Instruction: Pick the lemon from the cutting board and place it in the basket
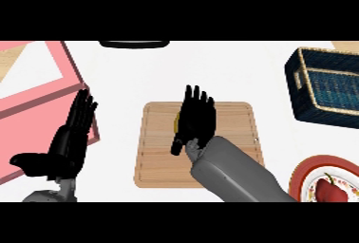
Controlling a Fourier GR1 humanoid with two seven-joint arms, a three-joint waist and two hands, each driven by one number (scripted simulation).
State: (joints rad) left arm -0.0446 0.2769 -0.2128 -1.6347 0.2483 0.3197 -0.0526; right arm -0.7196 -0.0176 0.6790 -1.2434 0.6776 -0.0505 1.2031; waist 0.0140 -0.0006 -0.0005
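A wooden cutting board (157,166) lies in the middle of the white counter. My right hand (195,118) hovers over its upper middle with fingers straight, pointing away. Only a yellow sliver of the lemon (176,123) shows at the hand's left edge; the rest is hidden under the palm. I cannot tell whether the hand touches it. The dark blue woven basket (324,85) stands at the far right, well apart from the board. My left hand (70,137) rests open at the left, fingers up, over the edge of a pink block.
A large pink block (35,102) fills the left side. A red-rimmed plate (303,173) with a red pepper (331,189) sits at the lower right. A dark round object (133,44) shows at the top edge.
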